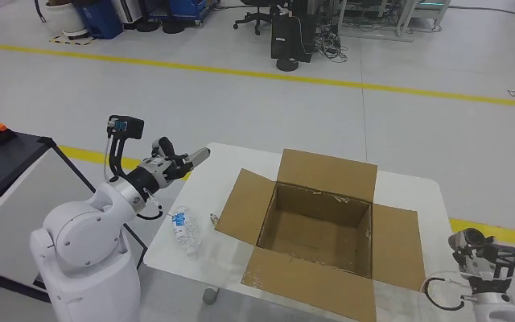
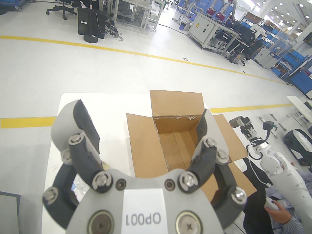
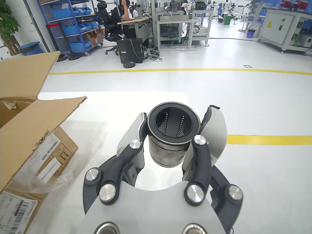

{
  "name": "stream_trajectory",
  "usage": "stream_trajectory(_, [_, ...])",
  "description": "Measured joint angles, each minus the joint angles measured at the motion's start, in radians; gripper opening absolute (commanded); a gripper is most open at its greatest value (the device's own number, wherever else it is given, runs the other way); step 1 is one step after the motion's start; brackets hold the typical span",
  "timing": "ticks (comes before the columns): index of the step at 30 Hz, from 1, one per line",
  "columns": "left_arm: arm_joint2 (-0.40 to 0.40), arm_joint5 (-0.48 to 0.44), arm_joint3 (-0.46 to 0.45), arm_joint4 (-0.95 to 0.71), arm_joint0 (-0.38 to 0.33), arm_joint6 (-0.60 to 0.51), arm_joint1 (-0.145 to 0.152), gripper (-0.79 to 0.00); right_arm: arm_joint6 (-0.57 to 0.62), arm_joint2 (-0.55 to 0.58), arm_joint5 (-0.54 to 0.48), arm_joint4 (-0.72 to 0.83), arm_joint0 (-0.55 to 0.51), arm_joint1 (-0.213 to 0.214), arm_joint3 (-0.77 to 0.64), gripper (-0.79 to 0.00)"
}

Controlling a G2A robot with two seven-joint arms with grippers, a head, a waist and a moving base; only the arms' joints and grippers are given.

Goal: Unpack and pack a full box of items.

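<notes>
1 white table (image 1: 211, 171) under both my grippers. 1 cardboard box (image 1: 318, 229) on it, top open, 4 flaps (image 1: 328, 173) folded outward; it sits ahead of my left gripper (image 2: 142, 109) and off to the left of my right gripper (image 3: 178, 113).

2 bits of clear plastic on the table: 1 crumpled plastic piece (image 1: 183, 228) below and behind my left fingertips, 1 plastic sheet (image 3: 73, 169) against the box wall beside my right gripper.

1 hollow metal cylinder (image 3: 170, 144).

Left gripper: spread wide, holding and touching nothing. Right gripper: pinching the cylinder by its sides, bore pointing up.
</notes>
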Motion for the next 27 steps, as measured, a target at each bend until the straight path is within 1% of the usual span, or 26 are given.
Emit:
stream_trajectory(9, [0.0, 0.0, 0.0, 0.0, 0.0, 0.0, 0.0, 0.0, 0.054, -0.043, -0.03, -0.001, 0.074, -0.002, 0.077, -0.785])
stream_trajectory(16, [0.0, 0.0, 0.0, 0.0, 0.0, 0.0, 0.0, 0.0, 0.062, -0.071, -0.019, -0.036, 0.133, -0.003, 0.137, -0.785])
stream_trajectory(27, [0.0, 0.0, 0.0, 0.0, 0.0, 0.0, 0.0, 0.0, 0.086, -0.118, 0.015, -0.056, 0.193, -0.01, 0.205, -0.785])
